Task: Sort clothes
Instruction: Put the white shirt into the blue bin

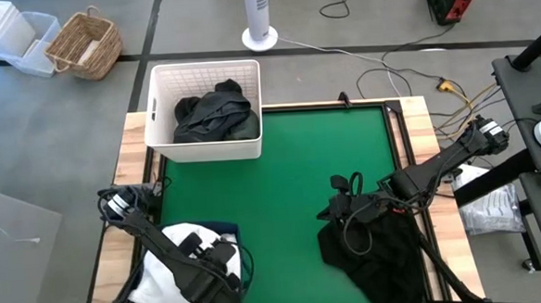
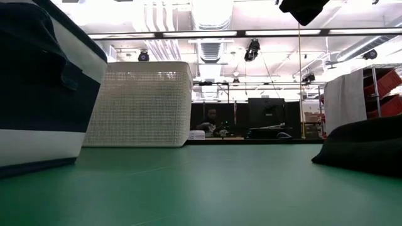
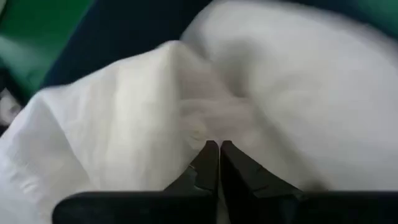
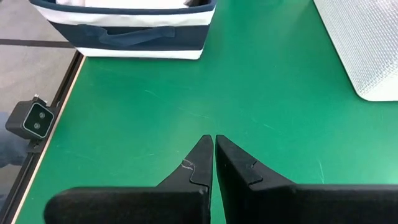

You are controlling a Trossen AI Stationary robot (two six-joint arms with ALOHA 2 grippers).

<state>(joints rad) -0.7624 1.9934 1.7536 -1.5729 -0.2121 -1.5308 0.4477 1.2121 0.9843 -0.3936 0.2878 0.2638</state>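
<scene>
One black garment heap (image 1: 373, 248) lies on the tabletop (image 1: 290, 169) directly beneath the right gripper (image 1: 340, 203), jaws closed and empty; left gripper (image 3: 219, 146), jaws closed, presses white cloth (image 3: 124, 124) in the bin (image 4: 124, 31).

I see soft, matt white cloth (image 3: 124, 124) under my left wrist camera; the lattice basket (image 1: 210, 147) looks like white perforated plastic; the table mat (image 4: 186, 93) is smooth matt green, faintly scratched, edged in pale wood (image 1: 131, 140).

Left gripper (image 3: 219, 148) and right gripper (image 4: 214, 142) (jaws closed).
</scene>
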